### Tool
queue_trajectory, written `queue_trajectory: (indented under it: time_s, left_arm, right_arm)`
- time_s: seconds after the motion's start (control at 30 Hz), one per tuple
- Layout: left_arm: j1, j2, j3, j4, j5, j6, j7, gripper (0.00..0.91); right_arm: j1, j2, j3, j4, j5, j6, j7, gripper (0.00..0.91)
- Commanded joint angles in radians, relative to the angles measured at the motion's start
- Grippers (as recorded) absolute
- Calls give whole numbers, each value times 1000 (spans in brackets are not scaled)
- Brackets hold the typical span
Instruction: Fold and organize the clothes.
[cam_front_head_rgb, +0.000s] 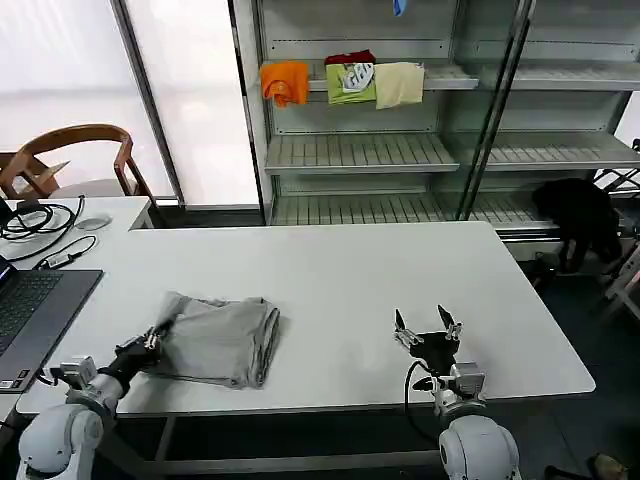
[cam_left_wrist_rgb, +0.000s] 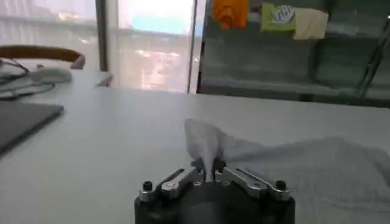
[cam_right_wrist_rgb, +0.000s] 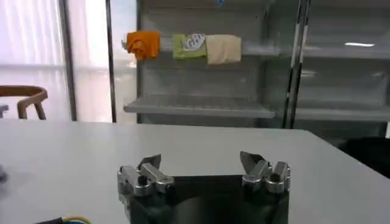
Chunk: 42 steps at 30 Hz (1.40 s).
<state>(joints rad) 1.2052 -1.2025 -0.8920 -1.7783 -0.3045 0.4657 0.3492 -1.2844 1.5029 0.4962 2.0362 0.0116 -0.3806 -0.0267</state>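
A light grey shirt (cam_front_head_rgb: 222, 338) lies folded on the white table (cam_front_head_rgb: 330, 270), near its front left. My left gripper (cam_front_head_rgb: 152, 341) is at the shirt's left edge, shut on a pinch of the grey cloth (cam_left_wrist_rgb: 204, 141), which stands up in a small peak between the fingers (cam_left_wrist_rgb: 197, 164). My right gripper (cam_front_head_rgb: 427, 324) hovers open over bare table at the front right, well apart from the shirt, with nothing between its fingers (cam_right_wrist_rgb: 150, 163).
A laptop (cam_front_head_rgb: 30, 305) and cables (cam_front_head_rgb: 40, 220) sit at the table's left end, with a wooden chair (cam_front_head_rgb: 75, 150) behind. Shelves at the back hold orange (cam_front_head_rgb: 285, 82), green (cam_front_head_rgb: 351, 80) and cream (cam_front_head_rgb: 399, 84) folded garments. A black bundle (cam_front_head_rgb: 578, 215) lies at the right.
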Motion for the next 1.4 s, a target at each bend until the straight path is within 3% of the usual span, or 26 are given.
queue_trajectory:
  time_s: [0.03,0.23,0.4,0.5,0.6,0.77,0.83,0.87,0.93,1.07,1.17,1.4]
  left_arm:
    - [-51,238,-205,-4,321,-107,90,10]
    - [-120,403,-262,-24,403,-97,143,20]
    - [-163,436,-239,-103,454,-66,163,20]
    - [-153,386,-200,-161,528,-64,164,20]
    - [-85,256,-112,-209,631,-90,146,20]
    - [12,-122,131,-89,900,-253,-14,40]
    - [33,-194,213,-34,914,-266,-71,50]
    - [54,-247,261,-28,904,-254,-101,161]
    - [75,-313,317,-36,868,-236,-147,171]
    - [64,-309,404,-121,618,-128,-161,161]
    - [19,-272,427,-145,403,-91,-175,30]
    - [-61,-237,507,-111,189,-19,-188,20]
  right_arm:
    - [2,-2,-3,-4,2,0,0,907]
    - [9,5,-15,-14,2,1,1,907]
    - [6,8,-18,-20,9,8,12,907]
    - [4,6,-12,-27,20,14,24,907]
    - [-1,6,1,-29,34,22,27,907]
    - [-20,-6,15,-45,45,38,34,907]
    - [-26,-12,18,-51,44,43,33,907]
    - [-28,-16,22,-54,44,44,33,907]
    - [-27,-22,26,-61,44,45,33,907]
    - [-10,-22,35,-68,44,43,36,907]
    - [0,-17,32,-73,43,41,37,907]
    - [20,-13,30,-91,37,36,39,907]
